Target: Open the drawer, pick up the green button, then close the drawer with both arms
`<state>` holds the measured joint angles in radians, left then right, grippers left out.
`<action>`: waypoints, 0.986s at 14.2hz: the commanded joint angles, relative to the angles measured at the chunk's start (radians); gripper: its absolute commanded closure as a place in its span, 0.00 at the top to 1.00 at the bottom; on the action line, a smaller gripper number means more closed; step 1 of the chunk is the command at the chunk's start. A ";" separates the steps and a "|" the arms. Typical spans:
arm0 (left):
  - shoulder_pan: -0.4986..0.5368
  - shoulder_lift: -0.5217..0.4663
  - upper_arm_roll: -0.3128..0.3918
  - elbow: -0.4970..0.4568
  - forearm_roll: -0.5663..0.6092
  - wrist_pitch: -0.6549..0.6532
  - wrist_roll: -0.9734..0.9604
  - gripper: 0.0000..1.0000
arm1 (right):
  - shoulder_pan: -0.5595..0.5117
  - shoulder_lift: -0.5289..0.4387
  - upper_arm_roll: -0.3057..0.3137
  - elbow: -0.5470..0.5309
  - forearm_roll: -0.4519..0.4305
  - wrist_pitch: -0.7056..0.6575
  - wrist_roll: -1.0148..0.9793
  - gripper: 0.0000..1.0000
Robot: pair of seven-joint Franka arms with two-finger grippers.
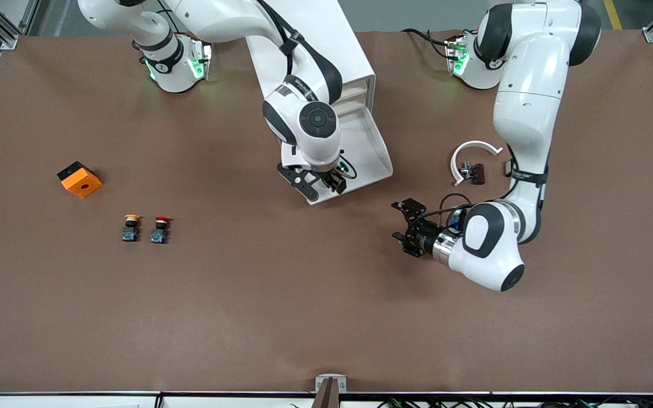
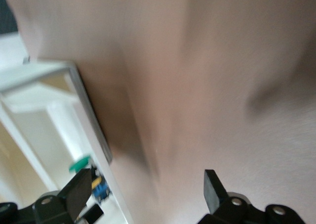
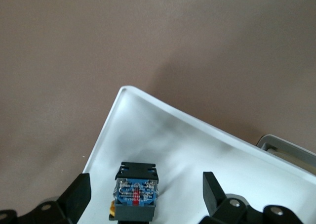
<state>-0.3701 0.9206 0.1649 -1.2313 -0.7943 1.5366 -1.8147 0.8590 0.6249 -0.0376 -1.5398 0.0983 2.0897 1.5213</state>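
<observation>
The white cabinet [image 1: 352, 54] stands at the table's back middle. Its lowest drawer [image 1: 370, 148] is pulled out toward the front camera. The button [image 1: 345, 168] with the green cap lies in the tray near its front edge. My right gripper [image 1: 321, 182] is over that end of the drawer. In the right wrist view, the right gripper [image 3: 145, 194] is open, and the button's blue base [image 3: 136, 192] sits between the fingers in the tray [image 3: 163, 130], apart from both. My left gripper [image 1: 408, 228] is open and empty over the table beside the drawer. The left wrist view shows the green cap [image 2: 79, 163].
An orange block [image 1: 80, 179] lies toward the right arm's end. An orange-capped button [image 1: 131, 226] and a red-capped button [image 1: 160, 229] stand side by side nearer the front camera. A white curved piece [image 1: 474, 154] with a small dark part [image 1: 474, 171] lies by the left arm.
</observation>
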 commanded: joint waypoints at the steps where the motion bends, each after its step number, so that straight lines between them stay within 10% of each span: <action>1: 0.014 -0.055 0.010 0.001 0.131 -0.061 0.125 1.00 | 0.014 0.012 -0.008 0.018 0.003 0.009 -0.006 1.00; 7: -0.026 -0.167 0.028 0.001 0.512 -0.076 0.248 1.00 | 0.034 0.025 -0.007 0.020 0.003 0.030 -0.069 0.98; 14: -0.021 -0.272 -0.007 -0.008 0.684 -0.067 0.634 1.00 | 0.038 0.033 -0.007 0.020 0.003 0.050 -0.070 0.39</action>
<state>-0.4003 0.6741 0.1713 -1.2147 -0.1355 1.4654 -1.2955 0.8871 0.6433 -0.0375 -1.5383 0.0983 2.1294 1.4634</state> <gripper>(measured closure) 0.000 0.454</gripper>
